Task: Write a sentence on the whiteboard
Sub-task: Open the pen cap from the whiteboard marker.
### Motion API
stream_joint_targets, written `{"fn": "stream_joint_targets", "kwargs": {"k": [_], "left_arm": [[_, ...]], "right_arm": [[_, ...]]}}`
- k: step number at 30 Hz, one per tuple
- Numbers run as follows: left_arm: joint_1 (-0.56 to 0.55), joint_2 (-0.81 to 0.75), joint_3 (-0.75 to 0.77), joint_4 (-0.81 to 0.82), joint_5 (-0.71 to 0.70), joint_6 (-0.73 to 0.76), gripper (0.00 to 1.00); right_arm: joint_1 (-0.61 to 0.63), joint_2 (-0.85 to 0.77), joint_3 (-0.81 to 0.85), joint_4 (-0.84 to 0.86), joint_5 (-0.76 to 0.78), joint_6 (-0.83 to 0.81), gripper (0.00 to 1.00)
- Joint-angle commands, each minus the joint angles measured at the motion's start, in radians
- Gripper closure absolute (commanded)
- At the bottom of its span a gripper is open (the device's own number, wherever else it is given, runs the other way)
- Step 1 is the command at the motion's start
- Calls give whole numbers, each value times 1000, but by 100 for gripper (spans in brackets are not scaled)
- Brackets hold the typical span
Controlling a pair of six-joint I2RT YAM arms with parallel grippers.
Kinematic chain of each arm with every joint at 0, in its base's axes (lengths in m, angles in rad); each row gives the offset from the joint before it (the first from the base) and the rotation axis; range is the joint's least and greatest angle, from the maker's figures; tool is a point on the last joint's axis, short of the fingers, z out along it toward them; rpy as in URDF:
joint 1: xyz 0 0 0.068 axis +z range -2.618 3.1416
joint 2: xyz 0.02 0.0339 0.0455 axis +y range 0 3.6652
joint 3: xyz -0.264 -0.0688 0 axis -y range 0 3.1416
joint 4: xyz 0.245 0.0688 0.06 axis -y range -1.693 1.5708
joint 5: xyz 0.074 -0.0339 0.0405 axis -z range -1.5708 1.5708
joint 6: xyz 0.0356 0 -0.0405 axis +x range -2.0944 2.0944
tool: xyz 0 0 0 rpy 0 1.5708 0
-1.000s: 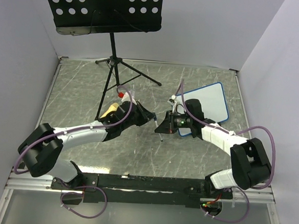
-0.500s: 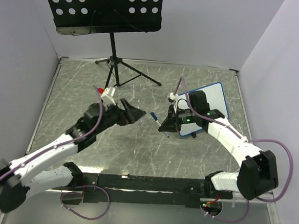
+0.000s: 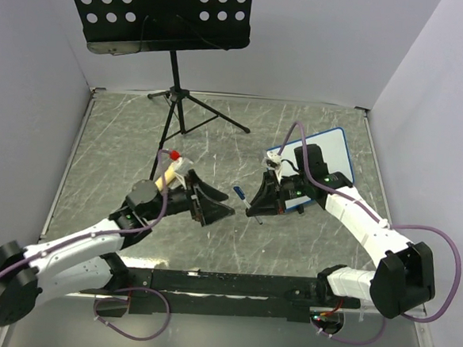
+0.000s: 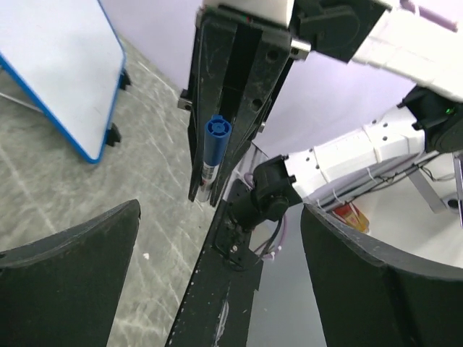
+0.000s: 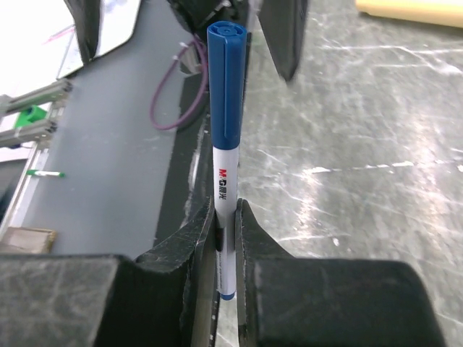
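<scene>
Your right gripper point(image 3: 253, 208) is clamped on the capped marker point(image 3: 240, 195), cap pointing to 10 o'clock. Your left gripper point(image 3: 218, 212), spread wide and holding nothing, faces that cap from 8 o'clock. The whiteboard point(image 3: 332, 153) stands at the right gripper's 2 o'clock, nearer that arm.

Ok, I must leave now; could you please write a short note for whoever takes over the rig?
Left gripper: open, empty, facing the capped end of the marker.
Right gripper: shut on the marker, blue cap on.
Whiteboard: on the table, partly under the right arm, visible part blank.
Done: marker in grip.
Left to do: pull the cap, write the sentence.
</scene>
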Motion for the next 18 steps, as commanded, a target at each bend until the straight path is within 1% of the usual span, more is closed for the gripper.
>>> {"fn": "stream_joint_targets", "kwargs": {"k": [1,2,3,5,6,9,11,12,13,14,16,17,18], "left_arm": [[-62,111,69,182,25,23,6],[-71,130,84,179,16,27,8],[-79,159,112,175,13,34,13],[-81,176,130,159,4,53,19],[-82,179,134,159,-22,55,22],[-82,165,121,198,-53,51,26],[-82,158,118,208,-56,50,30],[-82,159,129,195,-58,49,34],[-82,164,137,183,-55,54,36],[-82,177,143,176,-50,54,43],[-82,194,154,182,-30,44,51],[-82,207,154,193,-22,40,58],[-82,213,151,211,-19,32,58]], "right_arm": [[-6,-10,-7,50,-90,11,100],[-6,-7,-5,41,-93,5,100],[-6,-2,-1,37,-96,3,100],[-6,1,1,27,-100,-6,100],[-5,-1,1,25,-106,-6,100],[-6,-1,1,25,-98,-9,100],[-6,-2,1,24,-98,-9,100],[-6,-1,-1,28,-98,-6,100],[-6,-2,-1,30,-97,-5,100],[-5,-1,1,28,-95,-8,100],[-6,1,2,24,-95,-9,100],[-8,2,2,21,-92,-12,100],[-6,1,1,21,-89,-14,100]]}}
